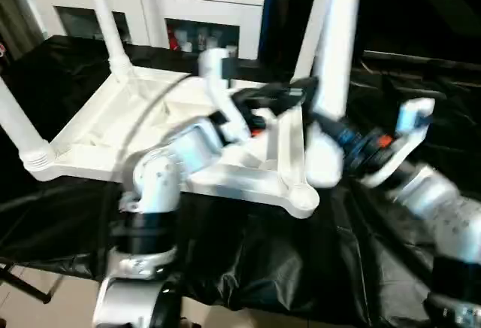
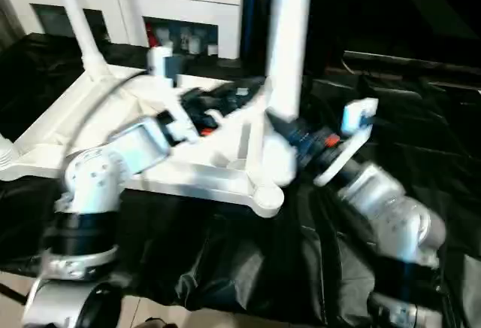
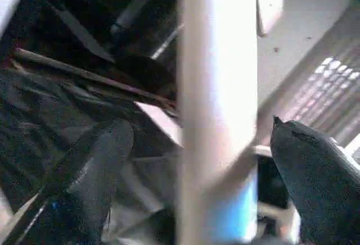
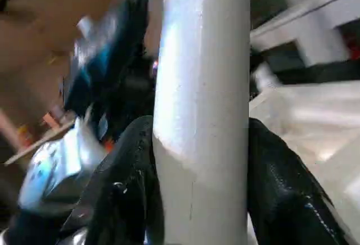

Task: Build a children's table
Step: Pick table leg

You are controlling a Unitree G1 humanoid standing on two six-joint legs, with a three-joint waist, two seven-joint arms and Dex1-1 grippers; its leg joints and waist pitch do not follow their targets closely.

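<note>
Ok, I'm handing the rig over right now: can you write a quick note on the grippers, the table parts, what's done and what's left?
Right gripper: shut on a long round white plastic leg, held upright near the tabletop's near right corner.
Left gripper: open, fingers either side of that same leg, not clamped.
Square white plastic tabletop: upside down on the black-covered bench, ribbed side up.
Done: the far left leg and near left leg stand in their sockets.
Left: the near right corner socket looks empty; seat the held leg. The fourth corner is hard to judge.
</note>
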